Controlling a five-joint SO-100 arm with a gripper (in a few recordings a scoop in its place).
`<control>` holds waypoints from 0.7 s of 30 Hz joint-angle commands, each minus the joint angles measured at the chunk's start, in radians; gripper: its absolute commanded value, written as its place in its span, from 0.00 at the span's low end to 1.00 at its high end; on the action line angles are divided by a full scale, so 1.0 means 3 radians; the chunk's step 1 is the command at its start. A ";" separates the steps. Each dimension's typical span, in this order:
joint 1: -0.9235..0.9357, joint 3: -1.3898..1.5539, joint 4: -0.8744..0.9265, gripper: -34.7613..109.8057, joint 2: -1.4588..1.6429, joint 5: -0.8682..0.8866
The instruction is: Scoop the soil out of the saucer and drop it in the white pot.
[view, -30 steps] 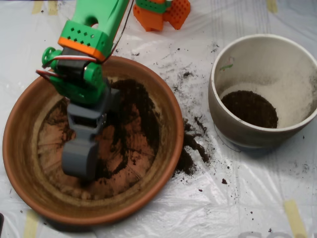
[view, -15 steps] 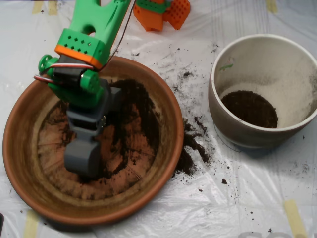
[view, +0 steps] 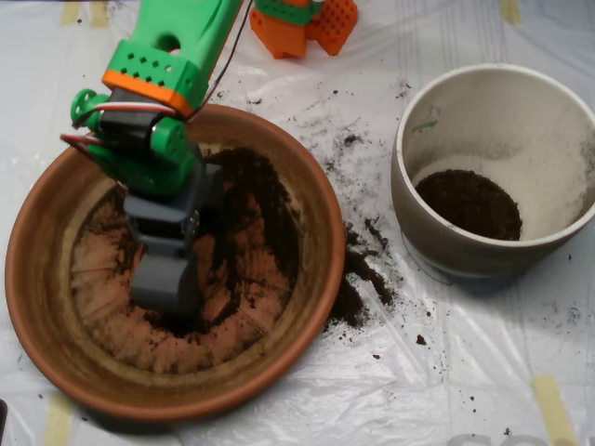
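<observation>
**Scoop down in the saucer, soil on both sides of the table**

Over on the left, one terracotta saucer (view: 56, 307), wide-rimmed, its ridged base showing orange where it's bare. The green arm (view: 153, 102) reaches in from the top edge, and the grey scoop (view: 167, 283) sits low against the saucer floor, left of centre. From above I can't tell whether its shells are parted or closed. Dark soil (view: 265, 218) lies in a band along the saucer's upper-right inner slope, with thinner smears by the scoop.

Moving right, spilled crumbs (view: 358, 279) are scattered on the white plastic sheet (view: 279, 418) between the two containers, thickest just beside the saucer's rim.

Far right, one white pot (view: 418, 218), dusty cream inside, with a round dark patch of soil at its bottom. No writing readable anywhere. At the top edge, an orange printed part (view: 302, 23).
</observation>
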 commanded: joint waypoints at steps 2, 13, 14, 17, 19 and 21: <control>0.0118 0.1018 -0.0210 0.45 0.0470 -0.0128; 0.0220 0.2158 -0.0951 0.30 0.1498 -0.0169; 0.0220 0.2240 -0.1028 0.29 0.1580 -0.0169; 0.0174 0.2332 -0.1018 0.25 0.1764 -0.0174; 0.0097 0.2311 -0.0915 0.24 0.1861 -0.0169; -0.0010 0.2204 -0.0726 0.24 0.1938 -0.0148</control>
